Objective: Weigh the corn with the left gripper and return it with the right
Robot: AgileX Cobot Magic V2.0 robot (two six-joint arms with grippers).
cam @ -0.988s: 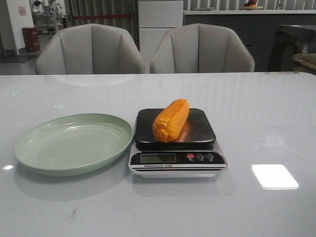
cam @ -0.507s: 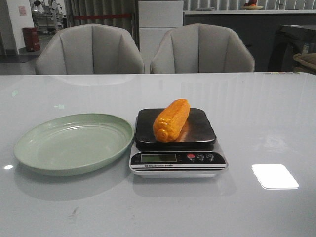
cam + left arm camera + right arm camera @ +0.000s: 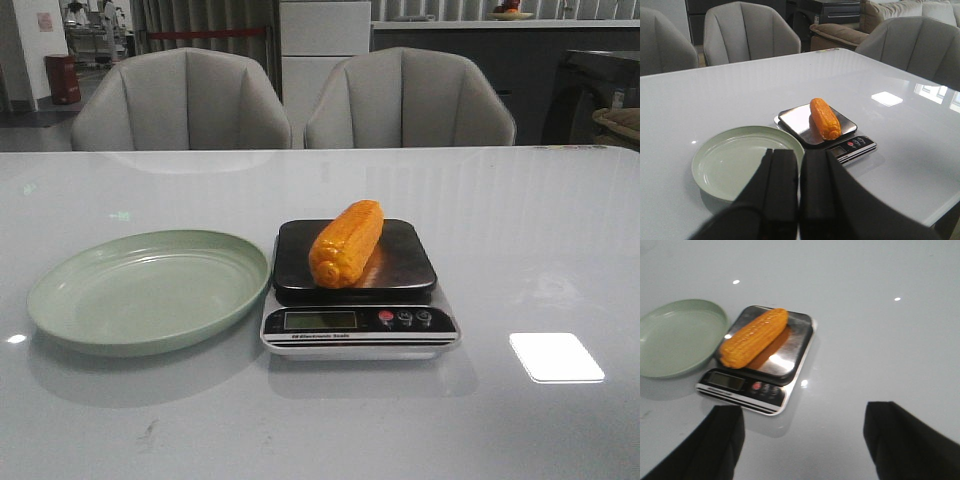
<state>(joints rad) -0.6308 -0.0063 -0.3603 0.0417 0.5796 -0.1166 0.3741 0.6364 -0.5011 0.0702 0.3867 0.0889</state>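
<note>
The orange-yellow corn (image 3: 347,243) lies lengthwise on the black platform of the kitchen scale (image 3: 358,328). It also shows in the left wrist view (image 3: 825,119) and the right wrist view (image 3: 754,337). The pale green plate (image 3: 90,322) sits empty just left of the scale. Neither gripper shows in the front view. My left gripper (image 3: 800,162) is shut and empty, held back above the plate's near rim (image 3: 710,187). My right gripper (image 3: 802,422) is wide open and empty, above the bare table just in front of the scale (image 3: 765,402).
Two grey chairs (image 3: 180,100) stand behind the table's far edge. A bright light reflection (image 3: 556,357) lies on the glossy white table to the right of the scale. More chairs and a sofa show in the left wrist view (image 3: 910,40).
</note>
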